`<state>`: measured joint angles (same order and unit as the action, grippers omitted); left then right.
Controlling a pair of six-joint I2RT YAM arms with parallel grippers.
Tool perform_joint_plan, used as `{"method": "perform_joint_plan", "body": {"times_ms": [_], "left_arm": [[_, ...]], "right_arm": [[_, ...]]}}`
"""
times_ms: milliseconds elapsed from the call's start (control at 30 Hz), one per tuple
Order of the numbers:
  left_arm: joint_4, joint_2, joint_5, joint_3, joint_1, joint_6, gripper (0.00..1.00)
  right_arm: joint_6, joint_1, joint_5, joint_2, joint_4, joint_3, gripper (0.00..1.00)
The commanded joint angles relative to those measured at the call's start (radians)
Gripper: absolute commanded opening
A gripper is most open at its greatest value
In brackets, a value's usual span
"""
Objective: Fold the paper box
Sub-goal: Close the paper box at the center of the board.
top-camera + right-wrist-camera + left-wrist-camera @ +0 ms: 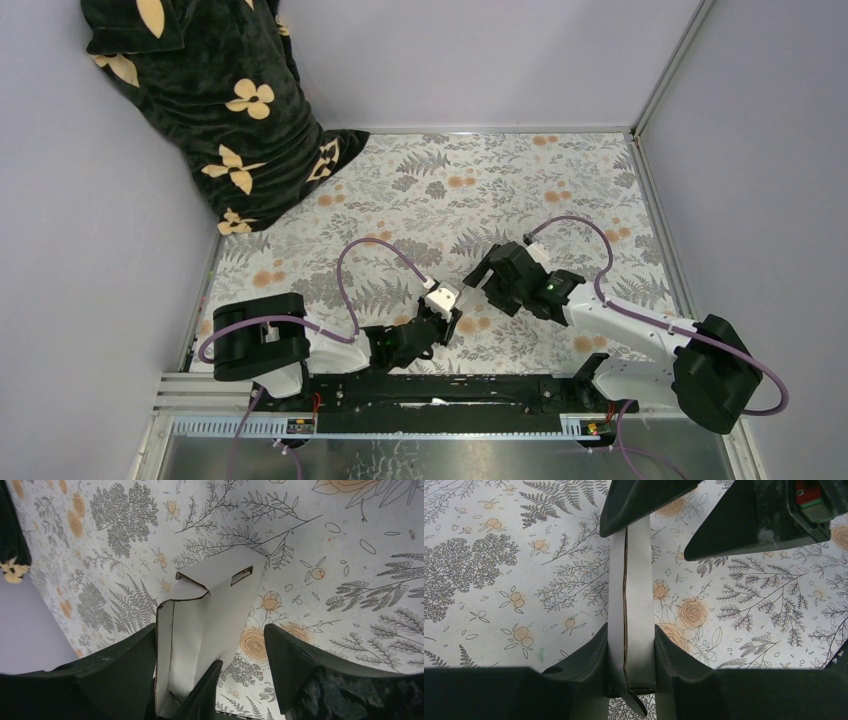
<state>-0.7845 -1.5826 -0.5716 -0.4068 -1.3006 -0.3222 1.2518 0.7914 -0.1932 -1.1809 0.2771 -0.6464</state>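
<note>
Pointing lengthwise out of left jaws, paper box [640, 600], edge-on

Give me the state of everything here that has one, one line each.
paper box: partly folded, slotted end flap untucked.
left hand: shut on the paper box.
right hand: open, fingers either side of the paper box.
dark flowered cloth: bunched in the far left corner.

paper box [639, 595] | white thin card, part-folded, slot and flap showing | clamped in left pincer [630, 630]
</note>
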Motion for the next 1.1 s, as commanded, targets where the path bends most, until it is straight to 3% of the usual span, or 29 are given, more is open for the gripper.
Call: {"method": "perform_joint_plan", "body": {"times_ms": [0,267,867,1067], "left_arm": [[0.177,-0.026,-0.02,0.02,-0.005,-0.017,0.08],[0.202,-0.034,-0.034,0.006,-0.012,-0.02,0.07],[0.227,-0.054,-0.045,-0.017,-0.027,-0.018,0.07],[0.234,-0.053,-0.052,-0.018,-0.031,-0.02,0.07]], "right_arm": [[0.037,0.011,-0.057,0.027,-0.047,0.063,0.81],[0.089,0.011,-0.128,0.119,-0.13,0.18,0.72],[0.162,0.009,-0.283,0.258,-0.139,0.319,0.7],[0.175,0.009,-0.297,0.246,-0.158,0.344,0.64]]}}
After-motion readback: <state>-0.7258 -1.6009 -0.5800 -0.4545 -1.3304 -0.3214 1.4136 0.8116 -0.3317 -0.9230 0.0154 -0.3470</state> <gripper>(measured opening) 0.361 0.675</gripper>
